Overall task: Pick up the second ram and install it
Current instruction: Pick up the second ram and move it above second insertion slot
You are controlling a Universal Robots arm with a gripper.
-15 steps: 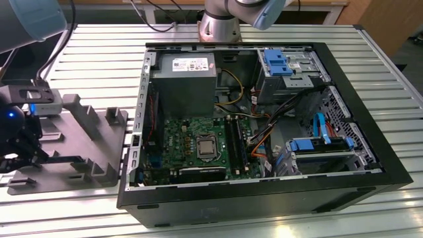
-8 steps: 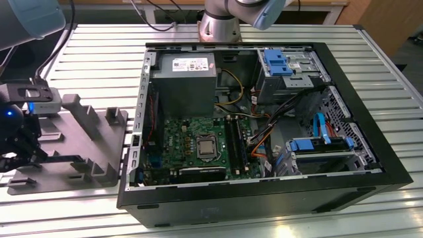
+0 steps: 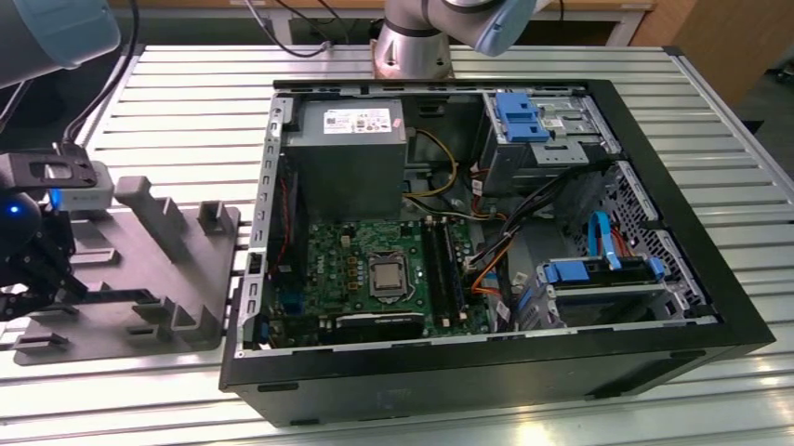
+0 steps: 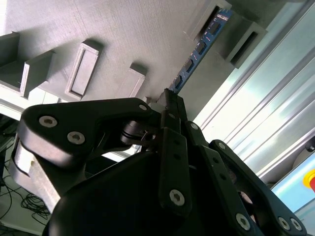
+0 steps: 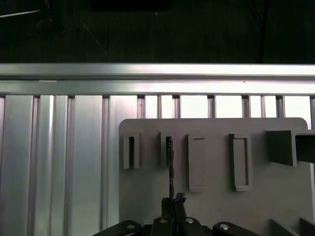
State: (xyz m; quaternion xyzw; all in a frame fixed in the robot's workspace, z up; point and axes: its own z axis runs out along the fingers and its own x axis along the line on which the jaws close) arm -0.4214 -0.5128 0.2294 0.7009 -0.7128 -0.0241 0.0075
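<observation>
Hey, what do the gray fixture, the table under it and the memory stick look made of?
The gray fixture: matte plastic by the look; fine layered lines suggest printing. The table: bright ribbed metal, likely aluminium. The second ram: blue circuit board carrying dark chips, its near end between the fingers.

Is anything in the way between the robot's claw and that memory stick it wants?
Nothing visible is. In the second wrist view the gripper is closed on the near end of the second ram, which stands on edge in a slot of the gray fixture.
</observation>
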